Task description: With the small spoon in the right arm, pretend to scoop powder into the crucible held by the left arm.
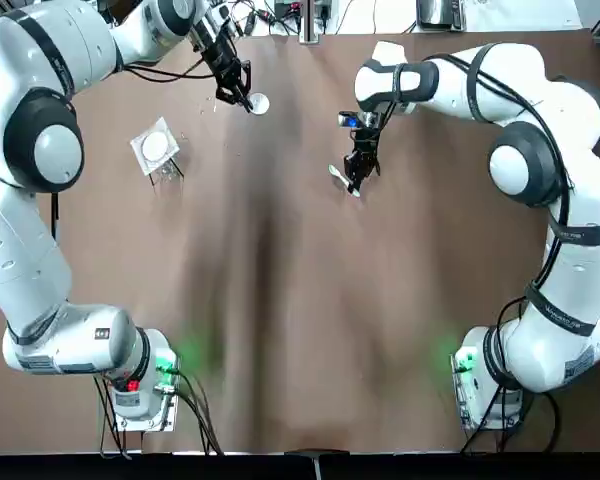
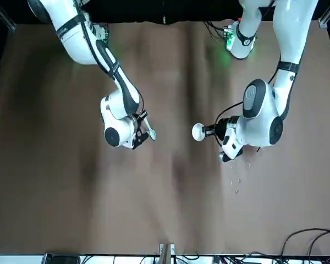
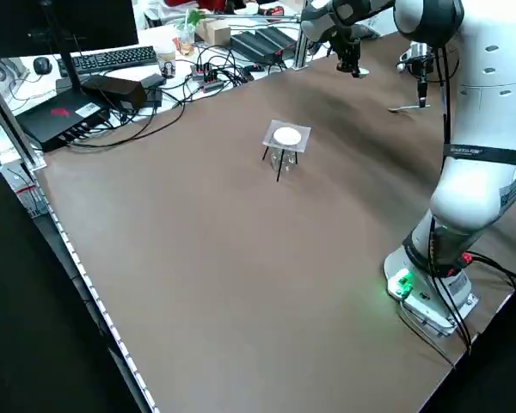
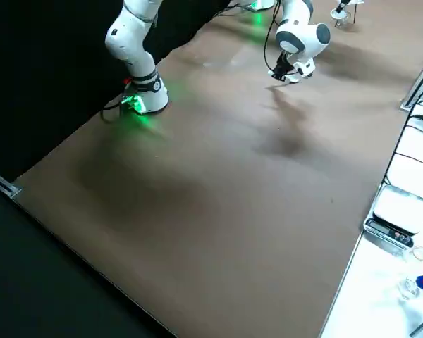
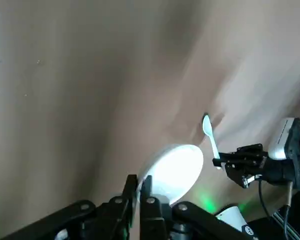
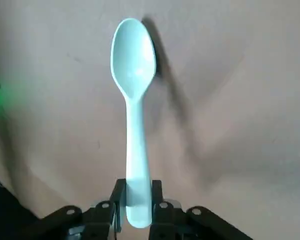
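Right wrist view has the right gripper (image 6: 136, 200) with its fingers (image 6: 157, 194) pinched on the handle end of the small spoon (image 6: 135, 100). The spoon runs straight out along the fingers' own line. Its bowl is at the far end near the top of the frame, hollow face to the camera and empty. Beyond it is bare brown desk (image 6: 240, 75). The spoon's shadow falls just beside the bowl, so I judge it low over the surface; whether it touches I cannot tell.

In the left wrist view the left gripper (image 5: 139, 192) has its fingers (image 5: 148, 186) closed almost together on the rim of the white crucible (image 5: 175, 170). The crucible juts past the fingertips toward the middle of the frame.

In the top view the spoon sits right of centre in the upper third, and the crucible is higher up and left of centre. The crucible therefore lies up and to the left of the spoon, well apart, with only open desk between them. Its round mouth shows from above there, so I take it as held roughly upright.

In the front view the two face each other at mid-height, the spoon left of centre and the crucible right of centre. The spoon's bowl end slants steeply downward and only a little right, and its long axis points well below the crucible.

By my judgement the coming move turns on that gap. The bowl must travel across it to reach over the crucible's mouth and then tip there.
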`<state>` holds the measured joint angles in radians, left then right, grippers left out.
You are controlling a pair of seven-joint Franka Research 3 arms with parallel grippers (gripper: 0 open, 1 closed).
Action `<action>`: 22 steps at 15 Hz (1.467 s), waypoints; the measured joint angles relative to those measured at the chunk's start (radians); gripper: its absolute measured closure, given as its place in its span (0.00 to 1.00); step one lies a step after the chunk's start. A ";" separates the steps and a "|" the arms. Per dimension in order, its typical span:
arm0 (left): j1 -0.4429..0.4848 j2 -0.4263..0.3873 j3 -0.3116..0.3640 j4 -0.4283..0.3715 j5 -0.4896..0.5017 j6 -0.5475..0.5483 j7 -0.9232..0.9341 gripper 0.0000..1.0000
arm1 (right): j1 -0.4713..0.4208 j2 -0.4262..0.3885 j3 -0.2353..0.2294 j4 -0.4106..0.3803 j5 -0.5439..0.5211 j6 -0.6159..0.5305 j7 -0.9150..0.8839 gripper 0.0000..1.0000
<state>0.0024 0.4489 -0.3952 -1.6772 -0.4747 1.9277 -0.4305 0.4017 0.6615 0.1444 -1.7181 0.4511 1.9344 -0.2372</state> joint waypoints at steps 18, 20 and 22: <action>-0.086 0.029 0.002 -0.001 -0.008 0.147 -0.045 0.93 | 0.024 -0.086 0.067 0.261 -0.028 0.017 0.385 0.76; -0.122 0.046 0.002 -0.001 -0.008 0.167 -0.075 0.93 | 0.026 -0.100 0.115 0.281 -0.027 0.002 0.438 0.76; -0.142 0.055 0.002 0.001 -0.008 0.184 -0.090 0.93 | 0.026 -0.106 0.158 0.287 -0.023 -0.004 0.484 0.76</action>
<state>-0.1392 0.5042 -0.3931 -1.6764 -0.4824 2.1116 -0.5204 0.4281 0.5551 0.3020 -1.4311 0.4279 1.9301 0.2468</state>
